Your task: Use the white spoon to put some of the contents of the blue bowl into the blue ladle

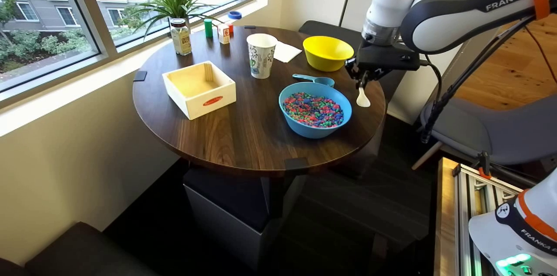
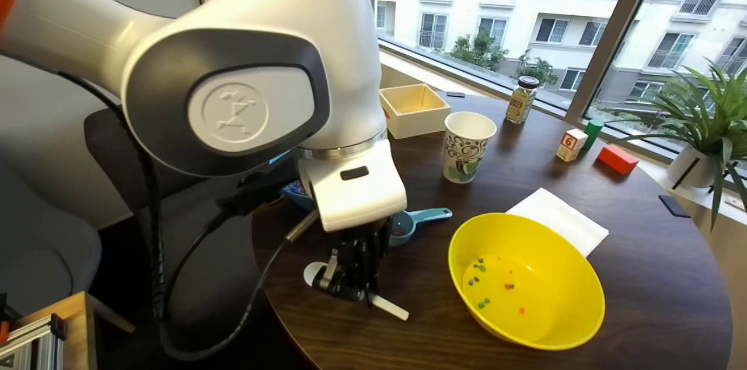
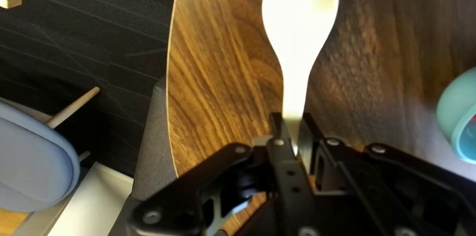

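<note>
My gripper [image 1: 362, 81] is shut on the handle of the white spoon [image 1: 363, 99] and holds it above the table, beside the blue bowl [image 1: 310, 131]. In the wrist view the jaws [image 3: 293, 128] pinch the handle, and the spoon's face [image 3: 300, 9] shows no pieces on it. The contents [image 1: 311, 108], a multicoloured heap, fill much of the bowl. The bowl [image 2: 299, 199] is mostly hidden behind the arm in an exterior view. The blue ladle [image 1: 324, 81] lies on the table against the bowl's far side. Its cup [image 2: 401, 231] holds some coloured pieces. It partly shows in the wrist view [image 3: 455, 113].
A yellow bowl [image 2: 554, 282] with several loose pieces stands near the gripper and ladle. A paper cup [image 1: 261, 60], a napkin [image 2: 563, 221], a wooden box [image 1: 213, 102] and a spice jar [image 1: 180, 37] are further off. The round table's edge [image 3: 169, 79] is close to the spoon.
</note>
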Controlling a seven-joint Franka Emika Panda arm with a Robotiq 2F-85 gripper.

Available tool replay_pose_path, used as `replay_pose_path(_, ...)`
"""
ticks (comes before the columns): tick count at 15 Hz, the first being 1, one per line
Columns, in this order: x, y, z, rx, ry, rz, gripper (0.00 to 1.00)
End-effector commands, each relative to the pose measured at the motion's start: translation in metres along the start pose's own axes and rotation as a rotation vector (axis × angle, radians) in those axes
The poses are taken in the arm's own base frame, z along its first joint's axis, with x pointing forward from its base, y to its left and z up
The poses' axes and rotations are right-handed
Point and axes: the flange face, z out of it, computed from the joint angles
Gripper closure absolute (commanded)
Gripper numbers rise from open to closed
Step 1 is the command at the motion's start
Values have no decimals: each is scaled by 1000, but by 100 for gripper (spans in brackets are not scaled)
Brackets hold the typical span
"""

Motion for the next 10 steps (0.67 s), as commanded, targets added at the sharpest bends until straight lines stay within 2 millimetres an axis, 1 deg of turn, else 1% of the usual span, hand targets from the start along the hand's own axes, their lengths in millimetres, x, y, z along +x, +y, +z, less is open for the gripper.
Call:
replay_pose_path(1,-2,-1,11,3,-35,1,97)
replay_pose_path(7,-1,-2,19,-8,-51,11,97)
replay_pose_path(8,0,-2,18,-8,-51,10,62)
replay_pose_path(9,1,-2,18,-6,-53,13,61)
replay_pose_path(10,1,-2,16,-4,-46,15,56)
